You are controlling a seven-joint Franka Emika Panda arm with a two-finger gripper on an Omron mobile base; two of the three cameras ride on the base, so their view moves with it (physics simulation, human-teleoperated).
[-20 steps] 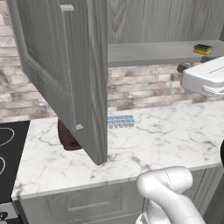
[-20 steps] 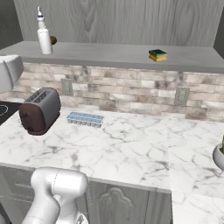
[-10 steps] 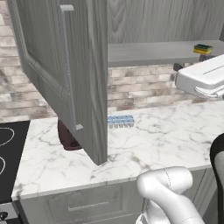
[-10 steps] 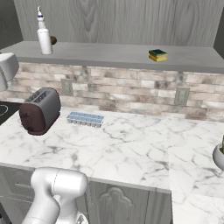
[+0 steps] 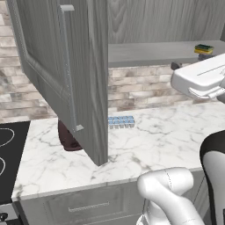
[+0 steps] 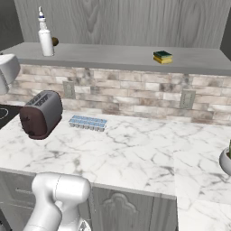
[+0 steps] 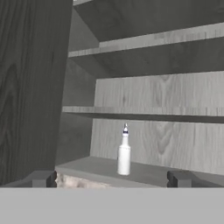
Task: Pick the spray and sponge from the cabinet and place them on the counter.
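Pincer (image 7: 112, 179) stands wide, nothing between its two dark tips, which rise at the lower corners of the hand view with the spray (image 7: 124, 154) centred between them but well beyond, upright on the lowest shelf of the cabinet (image 7: 153, 94); open shelf lies on both sides of the bottle, and the dark wood-grain open door closes off the left of that view; two more grey shelves show above. From the right base view the spray (image 6: 45, 37) stands upright near the left end of the grey shelf, a small brown thing (image 6: 55, 42) just behind it, and the sponge (image 6: 163, 57), yellow under a dark green layer, lies flat well apart toward the right end; the left base view shows the sponge (image 5: 203, 48) at the shelf's far right, while the open panelled door (image 5: 66, 74) with its long bar handle (image 5: 68, 70) hangs out over the counter (image 5: 158, 140) and hides the shelf's left part; the counter is white marble with grey veins, broadly bare; a dark rounded toaster (image 6: 40, 113) and a pale blue ice-cube tray (image 6: 88, 122) sit toward its back left, before the brick backsplash (image 6: 135, 92); a black stovetop (image 5: 11, 154) borders the counter's left edge.
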